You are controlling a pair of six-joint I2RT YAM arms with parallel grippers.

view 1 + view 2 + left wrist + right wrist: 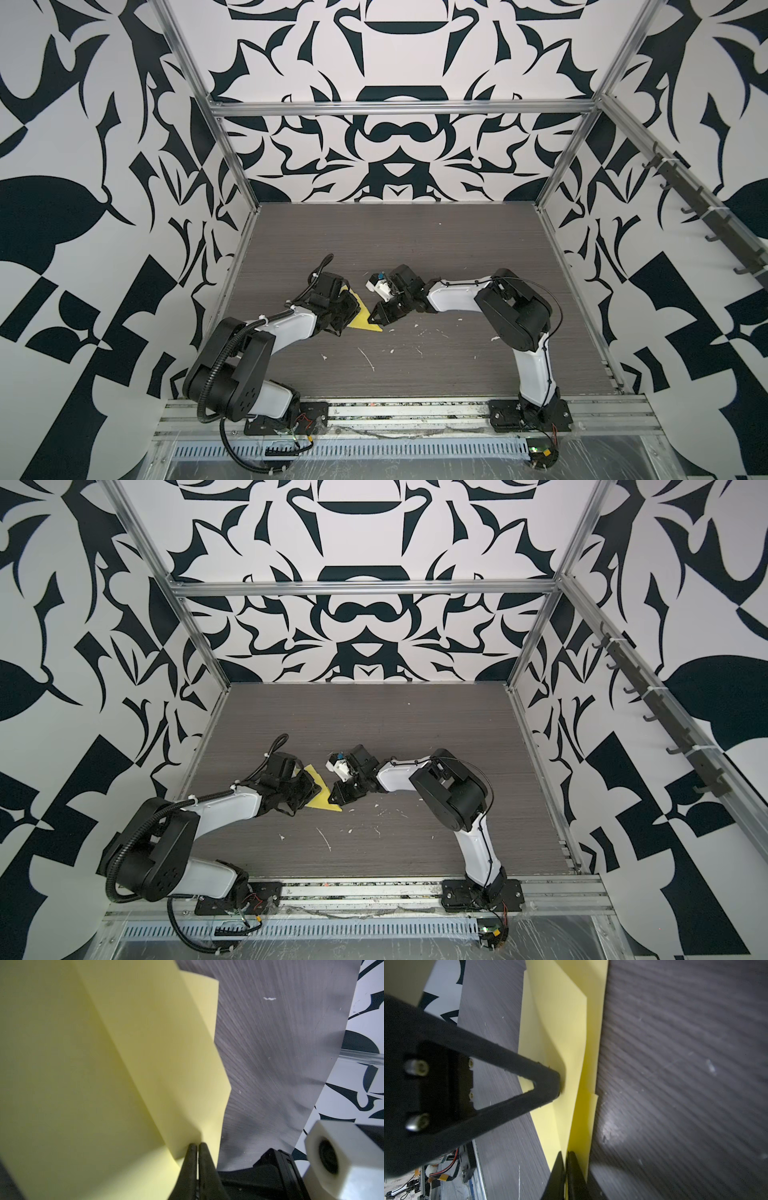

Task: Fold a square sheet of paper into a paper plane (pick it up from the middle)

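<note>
Pinching paper [365, 318] edges, left gripper [197, 1144] sits beside right gripper [564, 1152]; far table [415, 249] open.

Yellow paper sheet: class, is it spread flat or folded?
Folded. The yellow paper sheet shows overlapping layers and creases in both wrist views, and a pointed triangular outline in both top views.

The left gripper [311, 798] and right gripper [333, 798] meet at a folded yellow paper sheet [327, 805] on the dark wood-grain table [374, 729], white flecks [320, 838] scattered near it toward the front.
</note>
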